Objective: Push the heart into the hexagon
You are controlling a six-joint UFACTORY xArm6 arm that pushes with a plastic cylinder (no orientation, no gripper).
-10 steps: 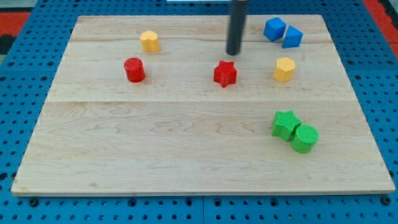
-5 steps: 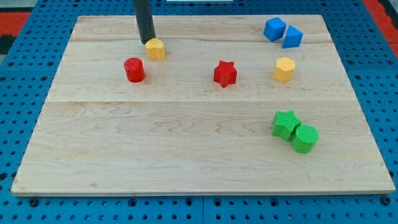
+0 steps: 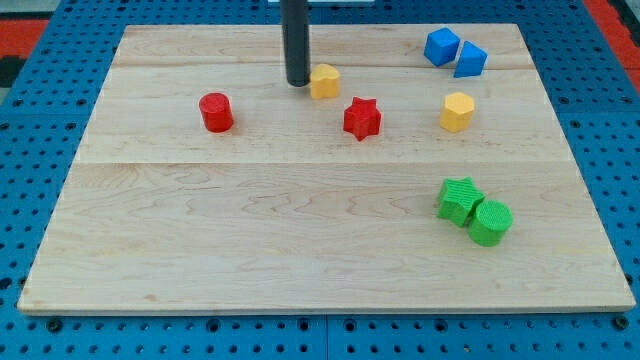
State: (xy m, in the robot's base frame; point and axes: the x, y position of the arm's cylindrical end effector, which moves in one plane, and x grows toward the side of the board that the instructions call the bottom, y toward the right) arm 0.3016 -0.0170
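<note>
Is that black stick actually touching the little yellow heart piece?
Cannot tell. In the camera view my tip sits right against the yellow heart on its left, with no clear gap showing.

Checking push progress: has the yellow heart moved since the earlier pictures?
Yes. The yellow heart slid toward the view's right, nearer the red star, with my tip at its left.

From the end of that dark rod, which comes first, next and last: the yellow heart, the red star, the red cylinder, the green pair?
Measured from my tip:
1. Yellow heart, just to its right.
2. Red star, lower right.
3. Red cylinder, lower left.
4. Green star and green cylinder, far lower right.
</note>
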